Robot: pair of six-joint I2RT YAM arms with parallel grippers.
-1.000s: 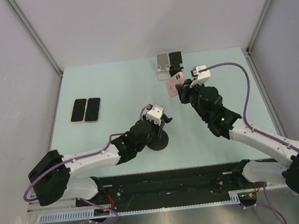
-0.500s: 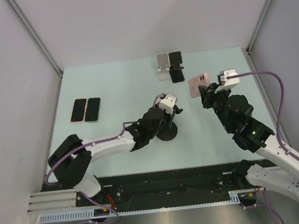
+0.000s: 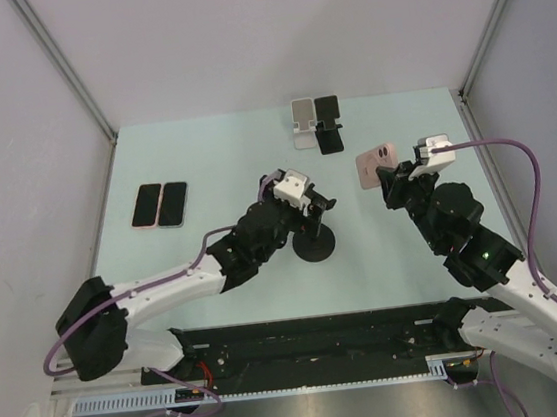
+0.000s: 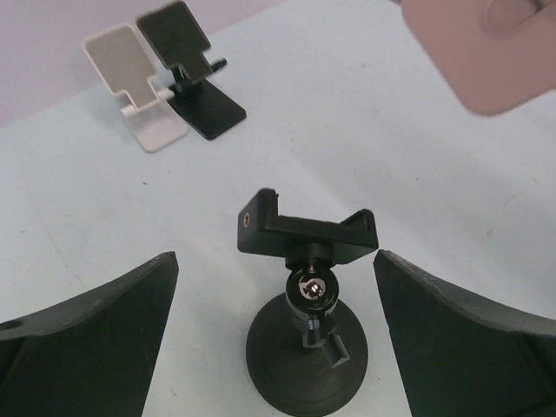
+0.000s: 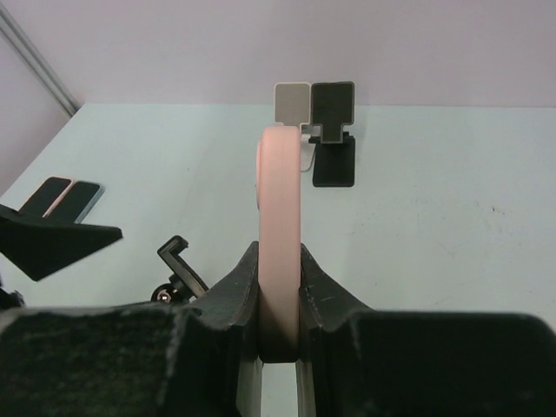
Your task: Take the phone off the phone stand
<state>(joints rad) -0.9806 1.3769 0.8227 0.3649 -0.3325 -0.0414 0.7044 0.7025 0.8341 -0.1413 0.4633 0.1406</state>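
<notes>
**Right jaws.** Clenched on the pink phone (image 3: 375, 165), gripping one end of it. The phone is off the phone stand (image 3: 315, 245) and is held well to that stand's right. Seen from the right wrist, it stands edge-on between the two fingers (image 5: 320, 291), which press on both of its faces (its edge hides the strip of bench directly ahead).

**Left jaws.** Released and spread wide. The fingers (image 4: 87, 334) flank the phone stand, and in the left wrist view neither touches it. The stand is black, with a round base, a ball joint and a clamp cradle on top. It sits upright on the pale bench (image 3: 202, 157), between and just ahead of these jaws.

**Surroundings.**
- A white stand (image 3: 302, 117) and a black stand (image 3: 328, 122) sit side by side at the far edge of the bench. They are beyond both sets of jaws and are the nearest things ahead of the held phone, though well apart from it.
- Two flat phones (image 3: 159, 205) lie side by side, well to the left of the left jaws.

**Obstruction.** The phone stand and the left arm's open fingers lie to the left of the right jaws, apart from the held phone.
</notes>
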